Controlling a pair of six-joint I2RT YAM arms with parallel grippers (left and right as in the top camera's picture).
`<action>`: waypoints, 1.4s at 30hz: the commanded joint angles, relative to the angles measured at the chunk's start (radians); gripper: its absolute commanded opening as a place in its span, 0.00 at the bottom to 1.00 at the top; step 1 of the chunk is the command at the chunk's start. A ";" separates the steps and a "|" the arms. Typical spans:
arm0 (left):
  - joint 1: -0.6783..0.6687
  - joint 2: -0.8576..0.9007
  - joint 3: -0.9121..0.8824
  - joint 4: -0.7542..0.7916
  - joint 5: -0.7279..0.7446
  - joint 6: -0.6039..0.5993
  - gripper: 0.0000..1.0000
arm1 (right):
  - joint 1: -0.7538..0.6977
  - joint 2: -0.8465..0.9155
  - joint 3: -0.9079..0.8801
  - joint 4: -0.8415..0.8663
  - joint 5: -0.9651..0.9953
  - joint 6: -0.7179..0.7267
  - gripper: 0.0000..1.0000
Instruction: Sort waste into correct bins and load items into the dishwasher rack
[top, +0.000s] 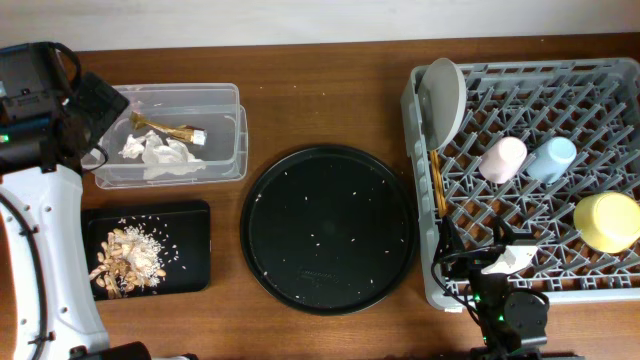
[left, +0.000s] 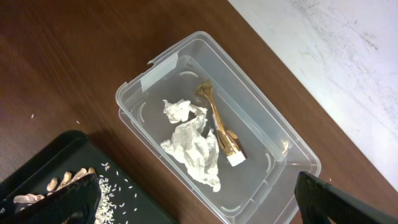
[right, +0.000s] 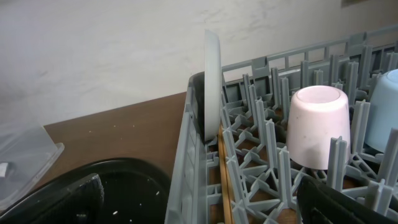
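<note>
The plate (right: 212, 81), upright at the rack's (right: 190, 155) eleven o'clock, looks stiff, slick, probably breakable, best taken by its rim; left pincer (left: 205, 199) and right pincer (right: 211, 199) gape empty.

Dark brown wood-grain tabletop (left: 74, 56) spread beneath the left pincer (left: 200, 202). Past its far edge, pale scuffed wall (left: 336, 43). Off-white and blotchy again ahead of the right pincer (right: 208, 202), evenly lit, soft sheen on the wood.
</note>
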 joint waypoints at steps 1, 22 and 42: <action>0.005 0.003 0.001 0.001 -0.008 -0.003 0.99 | -0.006 -0.011 -0.008 -0.002 0.016 -0.010 0.98; -0.300 -0.965 -1.356 0.528 -0.076 0.209 1.00 | -0.006 -0.011 -0.008 -0.002 0.016 -0.010 0.98; -0.298 -1.497 -1.721 0.982 0.065 0.590 0.99 | -0.006 -0.011 -0.008 -0.002 0.016 -0.010 0.98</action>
